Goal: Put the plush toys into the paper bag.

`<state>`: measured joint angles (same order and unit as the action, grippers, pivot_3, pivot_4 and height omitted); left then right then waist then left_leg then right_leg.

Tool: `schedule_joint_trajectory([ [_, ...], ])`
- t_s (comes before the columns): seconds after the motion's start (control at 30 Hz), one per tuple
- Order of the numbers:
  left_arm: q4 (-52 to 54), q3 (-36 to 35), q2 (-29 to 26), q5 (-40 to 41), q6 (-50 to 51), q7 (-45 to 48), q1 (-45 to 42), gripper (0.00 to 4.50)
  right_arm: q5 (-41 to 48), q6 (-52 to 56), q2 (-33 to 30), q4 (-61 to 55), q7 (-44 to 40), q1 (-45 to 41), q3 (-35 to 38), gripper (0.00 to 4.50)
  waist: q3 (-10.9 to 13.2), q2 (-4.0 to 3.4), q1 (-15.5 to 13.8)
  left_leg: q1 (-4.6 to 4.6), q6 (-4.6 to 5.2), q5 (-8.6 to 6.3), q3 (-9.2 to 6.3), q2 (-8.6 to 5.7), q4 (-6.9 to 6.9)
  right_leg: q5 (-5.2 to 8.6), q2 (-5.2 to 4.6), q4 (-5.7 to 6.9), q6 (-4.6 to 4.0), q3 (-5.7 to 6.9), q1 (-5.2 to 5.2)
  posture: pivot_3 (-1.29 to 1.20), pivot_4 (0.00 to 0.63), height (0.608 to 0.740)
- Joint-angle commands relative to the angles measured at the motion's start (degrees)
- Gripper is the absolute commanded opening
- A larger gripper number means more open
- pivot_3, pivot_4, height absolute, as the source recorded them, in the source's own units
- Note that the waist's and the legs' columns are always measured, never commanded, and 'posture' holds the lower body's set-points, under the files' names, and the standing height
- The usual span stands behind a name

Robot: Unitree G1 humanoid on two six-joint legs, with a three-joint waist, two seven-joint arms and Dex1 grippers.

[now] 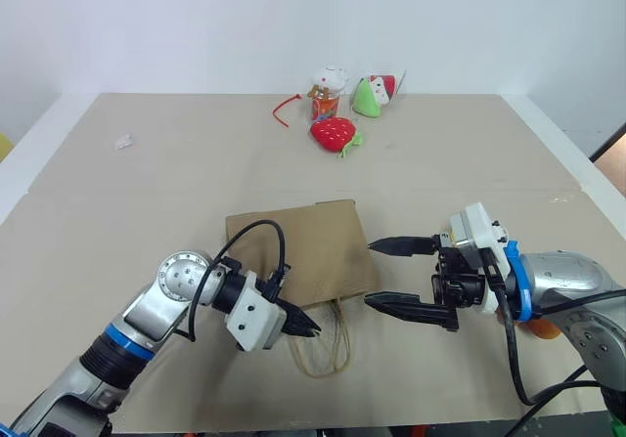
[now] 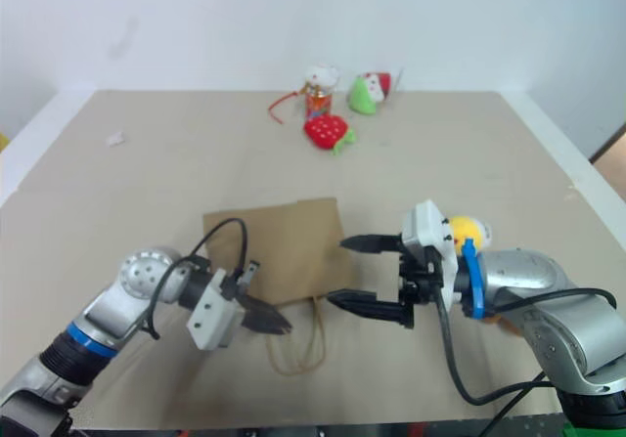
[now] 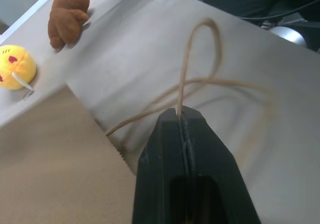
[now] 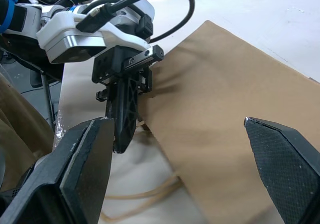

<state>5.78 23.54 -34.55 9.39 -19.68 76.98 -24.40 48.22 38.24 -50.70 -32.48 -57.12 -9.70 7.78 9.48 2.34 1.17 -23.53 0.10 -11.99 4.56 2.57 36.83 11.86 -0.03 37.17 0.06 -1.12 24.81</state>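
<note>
The brown paper bag [image 1: 293, 251] lies flat on the table, its cord handles [image 1: 328, 354] trailing toward the near edge. My left gripper [image 1: 311, 329] is shut on one handle cord [image 3: 200, 38] right by the bag's mouth edge. My right gripper [image 1: 372, 274] hangs open just right of the bag's near corner, pointing left at the left gripper, with nothing between its fingers. The round yellow plush toy [image 2: 468, 230] rests behind my right wrist. In the left wrist view the yellow toy [image 3: 15, 66] and the brown furry toy [image 3: 67, 16] lie side by side on the table beyond the bag.
At the table's far edge sit a red strawberry plush [image 1: 334, 133], a green plush [image 1: 370, 95] and a white-and-orange plush [image 1: 328, 90] with a red cord. A small white scrap [image 1: 123, 142] lies far left.
</note>
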Motion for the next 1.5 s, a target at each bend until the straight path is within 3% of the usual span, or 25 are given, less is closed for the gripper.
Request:
schedule_joint_trajectory([
  [0.03, -6.2, -7.9, 1.1, 4.3, 5.5, -4.5, -6.9, 0.05, 0.7, -0.3, -0.9, -0.4, 0.1, -0.8, 3.1, 4.5, 0.0, 0.0, 0.0, -0.01, 0.0, 0.0, -0.02, 0.02, 0.04, 0.0, 0.03, 0.02, 0.01, 0.01, 0.0, 0.0, 0.15, 0.74],
  [0.17, -4.9, -10.4, 3.9, 7.1, 10.0, -7.6, -10.6, 0.05, 0.4, 0.1, 0.0, -0.1, 1.2, -1.9, 2.0, 4.5, 0.0, -0.03, 0.0, -0.01, 0.02, -0.01, 0.02, 0.02, 0.12, -0.02, 0.05, 0.05, 0.03, -0.05, -0.03, 0.0, 0.15, 0.74],
  [0.5, 0.8, -13.3, 6.5, 8.7, 16.4, -14.5, -8.7, 0.05, -3.8, -0.5, 4.2, 3.8, 6.1, -1.4, -0.5, 4.5, 0.0, -0.03, 0.1, -0.26, 0.04, -0.02, -0.08, 0.05, 0.5, -0.12, 0.07, 0.11, 0.14, 0.0, 0.03, 0.0, 0.15, 0.74],
  [0.63, 1.0, -15.2, 7.5, 8.8, 17.5, -18.0, -7.9, 0.0, -6.4, -1.5, 4.8, 6.5, 6.3, -0.5, -0.9, 3.61, 0.0, -0.03, 0.0, -0.26, 0.04, -0.02, -0.07, 0.05, 0.53, -0.16, 0.08, 0.11, 0.14, -0.01, 0.04, 0.0, 0.15, 0.74],
  [0.7, 1.0, -15.6, 7.8, 8.7, 17.7, -19.0, -7.8, 0.0, -7.3, -2.1, 5.0, 7.3, 6.1, -0.3, -1.1, 2.61, 0.0, -0.03, 0.0, -0.27, 0.04, -0.02, -0.08, 0.05, 0.56, -0.16, 0.08, 0.11, 0.15, 0.0, 0.01, 0.0, 0.15, 0.74],
  [0.73, 1.2, -15.7, 7.8, 8.6, 17.6, -19.4, -7.7, 0.0, -7.6, -2.0, 5.7, 7.5, 6.5, -0.8, -1.5, 1.81, 0.0, -0.03, 0.0, -0.27, 0.05, -0.02, -0.06, 0.03, 0.57, -0.16, 0.07, 0.11, 0.15, -0.03, 0.03, 0.0, 0.15, 0.74],
  [0.77, 1.3, -15.7, 7.9, 8.4, 17.5, -19.8, -7.6, 0.0, -7.7, -1.9, 6.3, 7.6, 6.9, -1.3, -2.0, 1.81, 0.0, -0.03, 0.0, -0.27, 0.05, -0.02, -0.05, 0.03, 0.57, -0.17, 0.07, 0.11, 0.15, -0.03, 0.03, 0.0, 0.15, 0.74],
  [0.8, 1.6, -15.7, 8.0, 8.4, 17.4, -20.0, -7.4, 0.0, -8.1, -1.9, 7.3, 7.6, 7.5, -2.1, -2.9, 1.2, 0.0, -0.03, 0.1, -0.27, 0.05, -0.02, -0.05, 0.04, 0.57, -0.17, 0.08, 0.11, 0.16, -0.04, 0.03, 0.0, 0.15, 0.74],
  [0.83, 1.9, -15.7, 8.1, 8.4, 17.4, -20.1, -7.2, 0.0, -8.8, -2.1, 8.6, 7.9, 8.4, -3.1, -3.9, 1.12, 0.0, -0.03, 0.1, -0.27, 0.05, -0.02, -0.04, 0.04, 0.56, -0.17, 0.08, 0.11, 0.16, -0.05, 0.04, 0.0, 0.15, 0.74],
  [0.9, 2.3, -15.4, 8.3, 8.3, 17.4, -20.2, -6.8, 0.0, -10.3, -2.7, 10.9, 8.6, 10.1, -5.3, -5.5, 0.15, 0.0, -0.03, 0.2, -0.26, 0.05, -0.02, -0.06, 0.07, 0.57, -0.18, 0.12, 0.11, 0.15, -0.04, 0.03, 0.0, 0.15, 0.74],
  [0.93, 2.3, -15.3, 8.4, 8.3, 17.4, -20.3, -6.7, 0.0, -10.9, -2.9, 12.1, 9.1, 11.0, -6.4, -6.1, 0.03, 0.0, -0.04, 0.1, -0.25, 0.05, -0.02, -0.05, 0.09, 0.57, -0.19, 0.16, 0.12, 0.13, -0.05, 0.03, 0.0, 0.15, 0.74],
  [1.5, 3.7, -14.9, 13.0, 6.6, 17.7, -27.7, -6.5, 0.0, -23.9, -5.6, 29.1, 16.0, 25.9, -15.8, -17.2, 0.03, 0.0, -0.04, 0.1, -0.45, 0.04, 0.0, -0.03, 0.13, 0.64, -0.32, 0.2, 0.15, 0.04, -0.07, 0.22, 0.0, 0.15, 0.74],
])
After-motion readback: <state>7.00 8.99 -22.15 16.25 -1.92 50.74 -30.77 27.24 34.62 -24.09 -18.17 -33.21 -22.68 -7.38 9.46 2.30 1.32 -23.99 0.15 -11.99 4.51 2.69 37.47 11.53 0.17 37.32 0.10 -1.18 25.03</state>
